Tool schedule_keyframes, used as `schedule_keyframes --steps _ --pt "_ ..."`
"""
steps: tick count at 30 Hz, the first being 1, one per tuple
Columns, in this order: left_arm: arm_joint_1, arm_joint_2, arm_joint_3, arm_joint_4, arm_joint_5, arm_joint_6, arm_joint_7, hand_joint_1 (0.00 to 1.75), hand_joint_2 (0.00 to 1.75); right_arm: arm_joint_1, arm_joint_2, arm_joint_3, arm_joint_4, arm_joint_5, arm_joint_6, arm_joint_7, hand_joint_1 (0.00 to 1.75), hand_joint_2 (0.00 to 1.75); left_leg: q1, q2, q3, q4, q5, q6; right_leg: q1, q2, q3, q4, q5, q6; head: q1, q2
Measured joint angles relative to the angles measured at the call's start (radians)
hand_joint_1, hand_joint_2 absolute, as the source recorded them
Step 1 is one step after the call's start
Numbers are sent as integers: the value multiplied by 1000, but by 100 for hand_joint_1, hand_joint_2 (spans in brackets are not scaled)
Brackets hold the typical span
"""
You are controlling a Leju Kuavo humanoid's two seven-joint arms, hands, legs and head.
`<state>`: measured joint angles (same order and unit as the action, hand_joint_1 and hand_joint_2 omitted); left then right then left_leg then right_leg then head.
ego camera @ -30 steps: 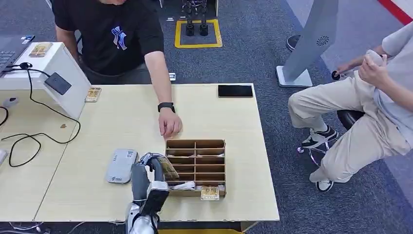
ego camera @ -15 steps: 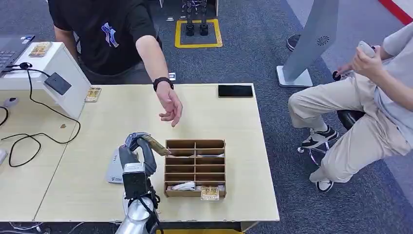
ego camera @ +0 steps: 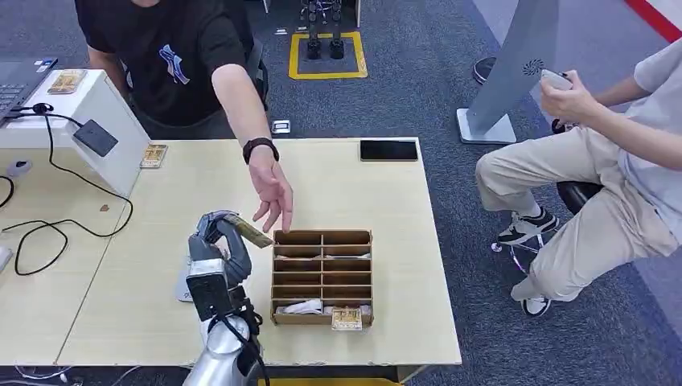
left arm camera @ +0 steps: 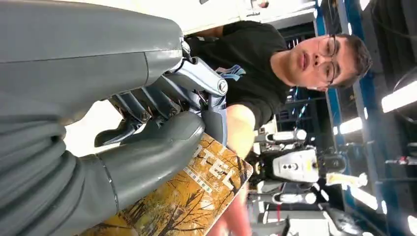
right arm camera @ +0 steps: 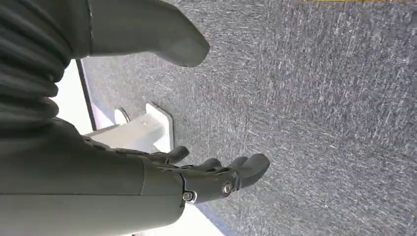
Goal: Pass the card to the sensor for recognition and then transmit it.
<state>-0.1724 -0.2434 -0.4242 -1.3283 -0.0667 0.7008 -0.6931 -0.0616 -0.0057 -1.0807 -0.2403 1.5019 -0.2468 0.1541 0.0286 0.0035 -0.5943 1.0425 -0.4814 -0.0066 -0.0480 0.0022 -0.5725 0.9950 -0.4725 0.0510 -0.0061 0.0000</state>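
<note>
Card (ego camera: 248,231), pinched in left hand (ego camera: 215,241) lower left of frame: we should hand it to the person in the black shirt.

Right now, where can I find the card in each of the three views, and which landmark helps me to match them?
Head view: the card sticks out from the left hand, just left of the wooden tray.
Left wrist view: the card lies under the thick grey thumb.
Right wrist view: the card is not in it; the right hand hangs over carpet.
Shared landmark: the person in the black shirt.
</note>
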Motion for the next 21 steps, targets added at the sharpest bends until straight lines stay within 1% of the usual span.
schedule_keyframes --steps 1,5,8,11,14,21 --pt "-11 3 0 0 11 0 8 175 175 -2 0 2 0 3 2 3 0 175 0 0 0 0 0 0 0 0 0 0 0 0 0 0" --pt "-86 17 0 18 23 0 86 175 175 -16 0 20 0 5 12 15 0 175 0 0 0 0 1 0 0 0 0 0 1 0 0 0" --pt "-168 29 15 69 -11 0 151 175 175 -31 1 34 1 6 29 30 0 175 0 0 0 0 1 -1 0 0 0 0 1 0 0 0" --pt "-246 42 40 147 -41 0 193 175 175 -43 4 50 2 6 41 39 0 175 0 0 0 0 2 -1 0 0 0 0 1 0 0 0" --pt "-300 50 69 221 -62 0 210 175 175 -50 6 60 2 6 48 45 0 175 0 0 0 0 2 -1 0 0 0 1 1 0 0 0" --pt "-360 60 119 334 -118 0 224 175 175 -57 8 76 3 6 59 50 0 175 0 0 -1 0 2 -1 0 0 0 0 1 0 0 0"
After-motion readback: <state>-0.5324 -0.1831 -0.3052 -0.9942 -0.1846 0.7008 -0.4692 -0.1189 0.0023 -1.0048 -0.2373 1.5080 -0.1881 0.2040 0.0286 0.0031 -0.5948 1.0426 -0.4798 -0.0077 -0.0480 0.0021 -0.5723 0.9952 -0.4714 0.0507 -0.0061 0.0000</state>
